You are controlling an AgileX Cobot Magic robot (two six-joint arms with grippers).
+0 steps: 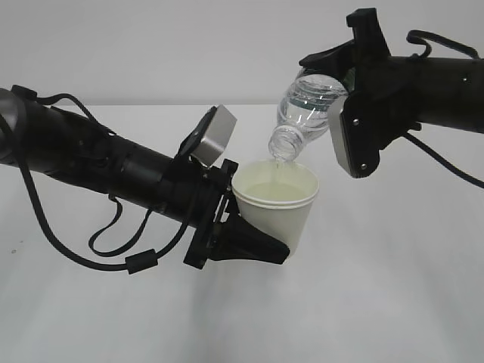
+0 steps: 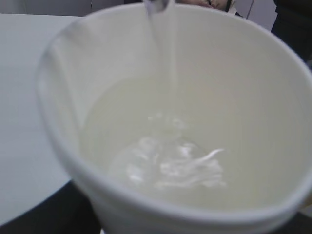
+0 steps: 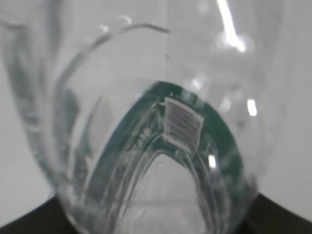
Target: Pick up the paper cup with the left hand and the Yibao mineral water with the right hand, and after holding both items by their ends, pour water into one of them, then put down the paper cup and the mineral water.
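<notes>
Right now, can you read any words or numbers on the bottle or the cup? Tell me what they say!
No words or numbers can be read.
Bottle: its green label has a white barcode patch, too blurred to read; no brand name shows.
Paper cup: plain cream, no print.
Left claw and right claw: no readable markings.

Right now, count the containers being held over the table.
2. The paper cup sits upright in the left hand, near the centre; the water bottle is tilted mouth-down above it in the right hand. Nothing else shows.
</notes>
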